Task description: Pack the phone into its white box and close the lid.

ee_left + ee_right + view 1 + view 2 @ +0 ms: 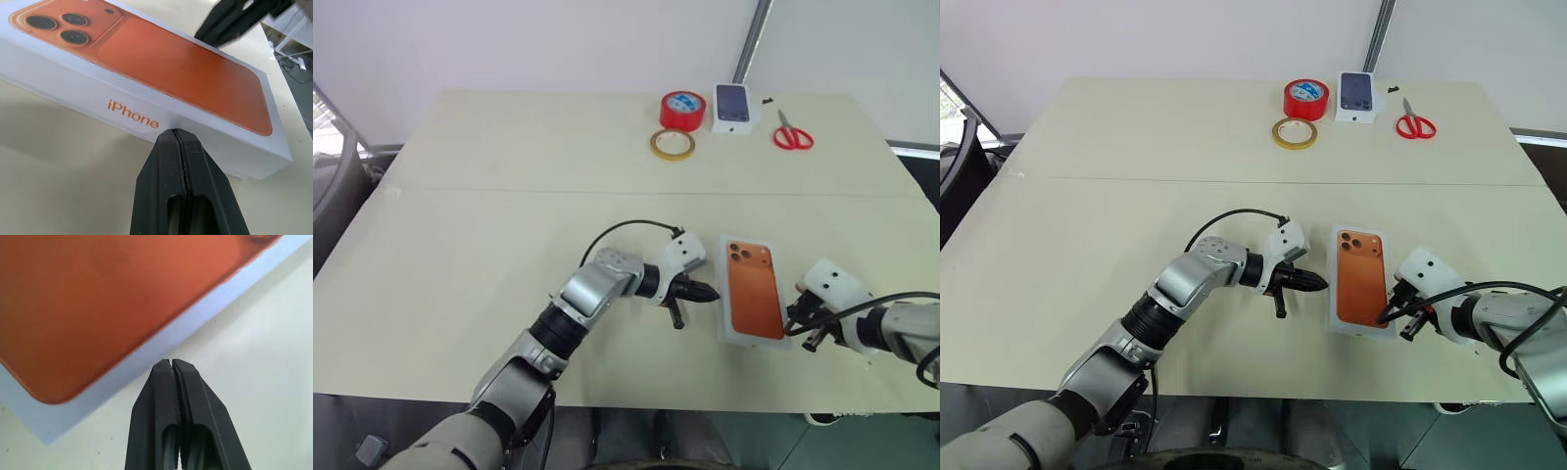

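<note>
The white box [736,336] lies on the table near its front edge, with the lid [752,289] sitting on it, orange phone picture up. "iPhone" is printed on the lid's side wall [132,113]. The phone itself is hidden. My left gripper [710,292] is shut, its tip pointing at the box's left long side, close to it or just touching it [177,133]. At the box's near right edge is my right gripper [793,328], also shut, tip just off the white rim [171,362]. Neither holds anything.
At the table's far side stand a red tape roll [682,111], a yellowish tape ring [673,144], a smaller white box with a dark phone picture [734,108] and red scissors [792,134]. The table's front edge runs just below the box.
</note>
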Motion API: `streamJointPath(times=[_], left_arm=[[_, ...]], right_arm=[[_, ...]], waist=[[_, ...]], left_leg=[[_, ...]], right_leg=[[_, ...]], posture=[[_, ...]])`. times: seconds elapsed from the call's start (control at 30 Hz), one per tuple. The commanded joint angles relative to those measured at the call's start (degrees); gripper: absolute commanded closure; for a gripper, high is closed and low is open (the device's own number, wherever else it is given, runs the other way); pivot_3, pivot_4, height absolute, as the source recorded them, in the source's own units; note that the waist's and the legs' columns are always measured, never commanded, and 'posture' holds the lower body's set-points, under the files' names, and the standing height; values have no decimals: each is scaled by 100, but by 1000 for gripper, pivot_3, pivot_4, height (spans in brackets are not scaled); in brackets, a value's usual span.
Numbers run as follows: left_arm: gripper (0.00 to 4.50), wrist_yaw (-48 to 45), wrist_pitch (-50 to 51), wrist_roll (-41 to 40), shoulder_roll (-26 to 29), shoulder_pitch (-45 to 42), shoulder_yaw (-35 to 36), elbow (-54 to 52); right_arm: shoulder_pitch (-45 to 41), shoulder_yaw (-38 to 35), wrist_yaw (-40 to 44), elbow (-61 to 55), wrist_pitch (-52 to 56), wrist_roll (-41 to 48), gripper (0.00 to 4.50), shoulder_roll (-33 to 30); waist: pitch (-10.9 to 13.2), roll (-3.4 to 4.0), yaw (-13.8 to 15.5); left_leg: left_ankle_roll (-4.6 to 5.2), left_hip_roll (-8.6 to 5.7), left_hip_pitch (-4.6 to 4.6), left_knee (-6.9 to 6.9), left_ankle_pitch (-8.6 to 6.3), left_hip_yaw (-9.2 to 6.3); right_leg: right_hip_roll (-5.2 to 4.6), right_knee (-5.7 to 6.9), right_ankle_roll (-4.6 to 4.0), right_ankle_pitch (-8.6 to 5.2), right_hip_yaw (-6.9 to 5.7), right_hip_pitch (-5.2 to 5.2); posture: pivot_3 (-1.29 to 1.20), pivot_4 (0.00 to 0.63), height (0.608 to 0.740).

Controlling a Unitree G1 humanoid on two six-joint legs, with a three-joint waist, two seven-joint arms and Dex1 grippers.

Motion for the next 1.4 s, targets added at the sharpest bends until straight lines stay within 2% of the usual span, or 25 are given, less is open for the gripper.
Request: streamJointPath(times=[0.03, 0.27, 0.4, 0.53, 0.63, 0.7, 0.8, 0.93, 1.17, 1.3, 1.4], left_arm=[[4500, 20, -53, -170, 36, -78, 355, -200], [4500, 225, 114, -410, -322, -528, 754, -132], [4500, 408, -287, 23, -636, -760, 358, 485], [4500, 425, -560, 578, -660, -864, -211, 1175], [4500, 433, -720, 795, -618, -811, -374, 1408], [4500, 398, -780, 750, -567, -738, -266, 1315], [4500, 468, -725, 410, -430, -618, 369, 901], [4500, 720, -718, -29, 103, -367, 1457, 256], [4500, 1081, -336, -650, 1709, 579, 3390, -742], [4500, 1171, -575, -631, 2393, 1085, 3950, -721], [4500, 1243, -693, -643, 2697, 1342, 4218, -648]], right_arm=[[31, -653, 265, -108, -172, -10, 4415, -220], [298, -1095, 869, -702, -248, 409, 4415, -160], [428, -530, 553, -1002, -80, 403, 4415, 66], [504, -11, 161, -1004, 106, 251, 4415, 202], [551, 229, -51, -1005, 110, 139, 4415, 241], [462, 229, -164, -1007, 158, 143, 4415, 297], [155, 5, -317, -903, 60, 172, 4415, 432], [-339, -434, -453, -536, -460, 196, 4415, 759], [-1112, -730, -502, 846, -1277, 236, 4415, 1124], [-1525, -669, -433, 1539, -1500, 324, 4415, 1246], [-1723, -627, -365, 1766, -1607, 399, 4415, 1290]], waist=[[1, 1, -7], [4, -2, 9], [4, -3, 5], [3, -1, -8], [0, -13, 2], [-3, -20, -3], [-5, -23, -32], [6, 1, -55], [9, 6, -46], [12, 7, -7], [12, 7, 7]], left_leg=[[0, 1, 1, -1, 0, 0], [0, -1, -4, -2, 0, -1], [7, -1, -4, -3, -4, -1], [10, -12, -7, -2, -6, 0], [11, -9, -2, -2, -6, -4], [14, -8, 15, -2, -8, -4], [14, -5, 16, -2, -9, -3], [13, -1, -3, -5, -8, -2], [6, -3, -3, -31, -4, 4], [6, -5, -1, -29, -4, 5], [6, -8, 0, -30, -4, 4]], right_leg=[[1, 0, 0, 0, 0, 0], [0, -12, 4, 2, -1, 3], [1, -41, 22, 12, -1, 16], [-7, -51, 32, 18, 0, 16], [-5, -54, 32, 18, 0, 24], [-7, -62, 33, 19, 0, 48], [-8, -65, 34, 21, 0, 49], [-6, -58, 33, 21, 0, 20], [-10, -68, 33, 21, 0, 12], [-16, -67, 33, 21, 0, 14], [-22, -65, 33, 21, -2, 15]], posture=[[0, 150, 740], [0, 150, 740], [0, 150, 740], [0, 150, 740], [0, 150, 740], [0, 150, 740], [0, 150, 740], [0, 150, 740], [0, 150, 740], [0, 150, 740], [0, 150, 740]])
